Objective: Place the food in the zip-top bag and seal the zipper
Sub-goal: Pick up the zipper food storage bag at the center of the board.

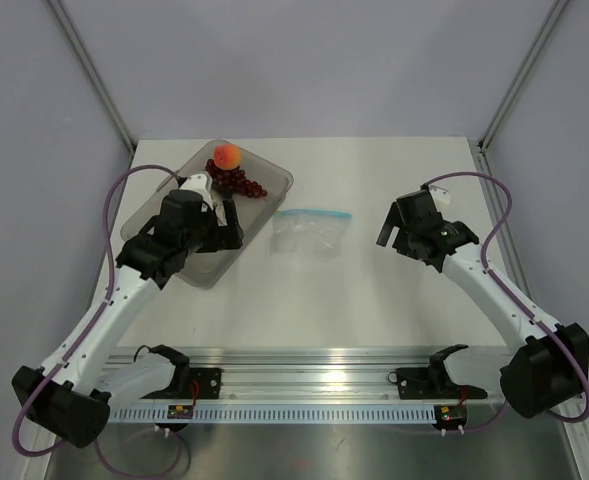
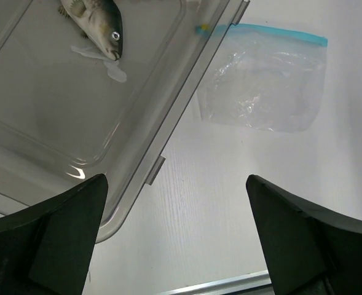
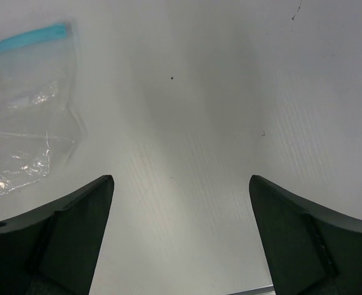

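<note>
From above, we see the left gripper (image 1: 226, 226) poised over the grey tray (image 1: 266, 172), jaws spread wide and empty. The right gripper (image 1: 406, 232) hangs over the table (image 1: 374, 300), likewise wide and empty. The peach (image 1: 228, 156) and the grapes (image 1: 240, 181) sit touching at the tray's far end, beyond the left gripper. The bag (image 1: 312, 233) lies flat on the table between the two arms, just beside the tray, its zipper (image 1: 316, 213) along the far edge.

The left wrist view shows the fingers (image 2: 51, 239) apart above the tray's rim (image 2: 187, 92) and a fish (image 2: 101, 21) lying inside. Beyond the rim is the bag (image 2: 263, 86), clear and crinkled, its blue-teal zipper (image 2: 279, 32) on the far side. Whether the mouth is open we cannot tell.

In the right wrist view the fingers (image 3: 51, 239) frame white table, with a corner of the bag (image 3: 21, 123) and its zipper (image 3: 27, 38) at upper left.

We judge the peach firm, round and liable to roll, best pinched across its middle. The grapes look knobbly and loose, best taken around the cluster's bulk. The bag looks featherlight, limp and slippery. It will likely slide unless one gripper pins or lifts an edge near the zipper while the other loads it.
</note>
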Robot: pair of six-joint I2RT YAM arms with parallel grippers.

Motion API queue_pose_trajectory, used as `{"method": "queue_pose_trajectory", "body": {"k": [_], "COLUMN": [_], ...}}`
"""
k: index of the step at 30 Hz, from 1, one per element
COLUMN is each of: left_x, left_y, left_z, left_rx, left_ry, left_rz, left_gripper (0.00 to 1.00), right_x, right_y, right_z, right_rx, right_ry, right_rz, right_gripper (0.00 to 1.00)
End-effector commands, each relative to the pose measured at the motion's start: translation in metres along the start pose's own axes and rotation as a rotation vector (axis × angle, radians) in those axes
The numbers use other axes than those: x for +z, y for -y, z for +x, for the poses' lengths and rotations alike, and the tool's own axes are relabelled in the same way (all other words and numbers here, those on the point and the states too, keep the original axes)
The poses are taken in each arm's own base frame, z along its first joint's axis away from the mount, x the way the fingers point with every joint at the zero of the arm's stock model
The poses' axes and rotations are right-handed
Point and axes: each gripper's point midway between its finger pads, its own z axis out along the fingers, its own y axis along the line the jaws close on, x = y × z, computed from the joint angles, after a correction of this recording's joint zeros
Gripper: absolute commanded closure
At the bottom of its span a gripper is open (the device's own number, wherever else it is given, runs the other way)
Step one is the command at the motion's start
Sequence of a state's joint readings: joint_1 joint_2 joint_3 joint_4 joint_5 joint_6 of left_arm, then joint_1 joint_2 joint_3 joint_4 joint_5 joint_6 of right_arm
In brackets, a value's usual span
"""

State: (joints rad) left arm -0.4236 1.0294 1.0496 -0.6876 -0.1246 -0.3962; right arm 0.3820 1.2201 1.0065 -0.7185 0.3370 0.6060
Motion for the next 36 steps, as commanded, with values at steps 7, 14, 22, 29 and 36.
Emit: {"method": "queue_pose_trajectory", "body": {"k": [7,14,22,29,36], "left_x": [0.006,0.035,0.098,0.156,0.191], "left_y": [0.048,0.11,0.144,0.146,0.133], "left_z": [-0.002,0.025,0.021,0.036,0.078], "left_rx": [0.062,0.131,0.159,0.218,0.286], "left_ry": [-0.047,-0.156,-0.198,-0.246,-0.319], "left_rz": [0.106,0.185,0.088,-0.091,-0.211], "left_gripper": [0.01,0.02,0.11,0.11,0.2], "right_x": [-0.012,-0.021,-0.038,-0.049,-0.054], "right_y": [-0.009,-0.008,0.008,0.018,0.021], "right_z": [-0.005,0.001,0.014,0.021,0.025], "right_rx": [0.046,0.088,0.122,0.126,0.131], "right_ry": [0.054,0.054,0.073,0.073,0.067], "right_rz": [-0.089,-0.126,-0.15,-0.152,-0.16], "right_gripper": [0.01,0.01,0.01,0.01,0.01]}}
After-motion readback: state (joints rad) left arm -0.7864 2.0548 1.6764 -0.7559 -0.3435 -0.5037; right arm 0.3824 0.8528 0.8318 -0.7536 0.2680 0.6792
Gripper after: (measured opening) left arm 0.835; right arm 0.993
